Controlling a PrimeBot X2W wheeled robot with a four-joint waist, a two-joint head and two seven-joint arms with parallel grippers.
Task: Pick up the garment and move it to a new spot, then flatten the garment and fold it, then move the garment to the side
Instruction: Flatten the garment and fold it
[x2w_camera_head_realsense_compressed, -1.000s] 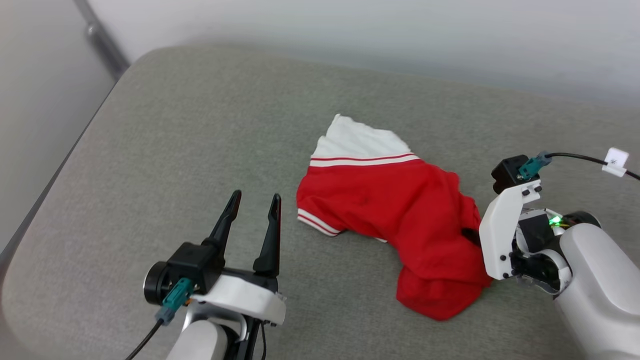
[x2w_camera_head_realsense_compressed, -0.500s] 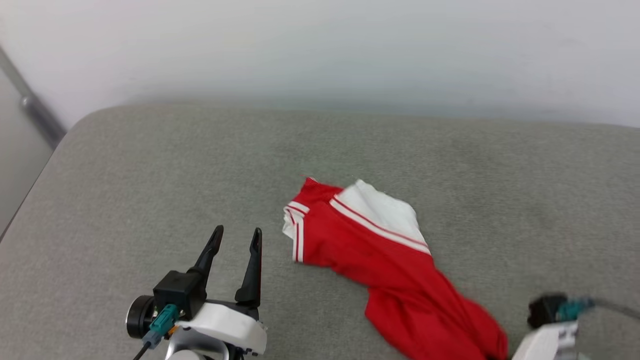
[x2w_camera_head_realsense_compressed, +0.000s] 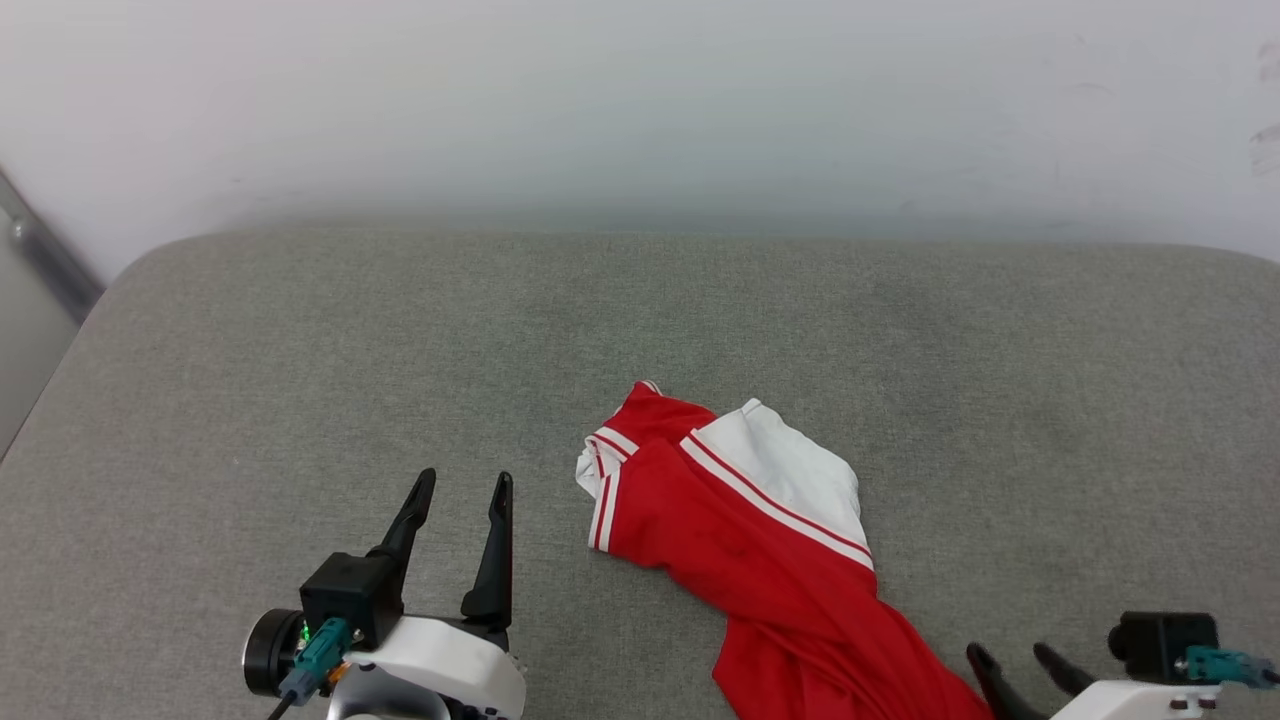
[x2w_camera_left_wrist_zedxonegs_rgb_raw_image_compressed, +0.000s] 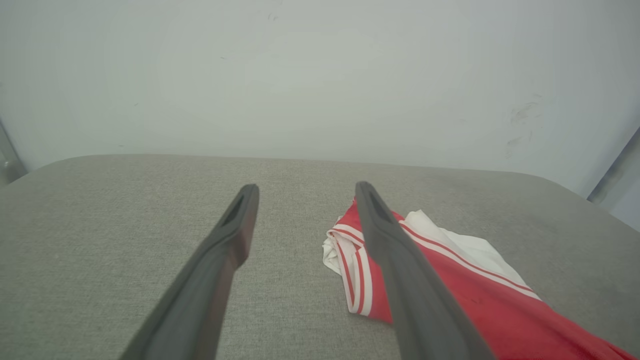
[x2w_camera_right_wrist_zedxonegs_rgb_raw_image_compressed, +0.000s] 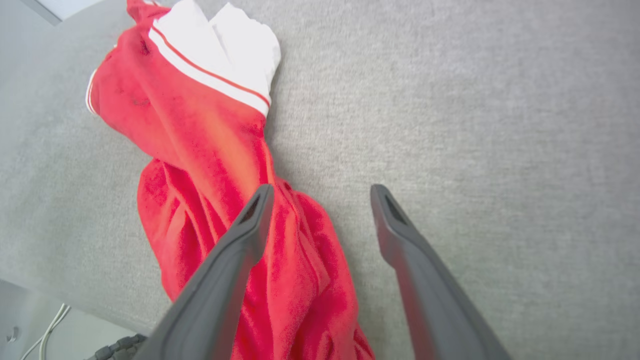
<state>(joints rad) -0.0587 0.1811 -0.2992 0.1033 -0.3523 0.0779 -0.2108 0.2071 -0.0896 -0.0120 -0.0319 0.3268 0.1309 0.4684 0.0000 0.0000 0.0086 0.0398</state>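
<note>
A bright red soft jersey shirt (x2w_camera_head_realsense_compressed: 760, 540) with a white short sleeve and red-and-white striped trim lies crumpled on the grey fabric-covered bench (x2w_camera_head_realsense_compressed: 300, 350), right of the middle and toward the near edge in the head view. Its white sleeve points to the far side, a striped hem is bunched at its left end, and the red body trails in a twisted strip down to the bottom edge of that view.

The left gripper (x2w_camera_head_realsense_compressed: 465, 478) stands at the lower left, its two long dark fingers spread wide with nothing between them. It is just left of the shirt's striped hem and apart from it; the left wrist view has the shirt (x2w_camera_left_wrist_zedxonegs_rgb_raw_image_compressed: 450, 300) behind the right-hand finger.

The right gripper (x2w_camera_head_realsense_compressed: 1008, 652) is at the lower right, just beside the trailing red end. Its fingers are also parted and hold nothing. In the right wrist view (x2w_camera_right_wrist_zedxonegs_rgb_raw_image_compressed: 322, 192) one finger lies over the red folds (x2w_camera_right_wrist_zedxonegs_rgb_raw_image_compressed: 220, 150) and the other over bare grey fabric; whether it touches the cloth cannot be told.

A pale wall (x2w_camera_head_realsense_compressed: 640, 100) rises behind the bench.
</note>
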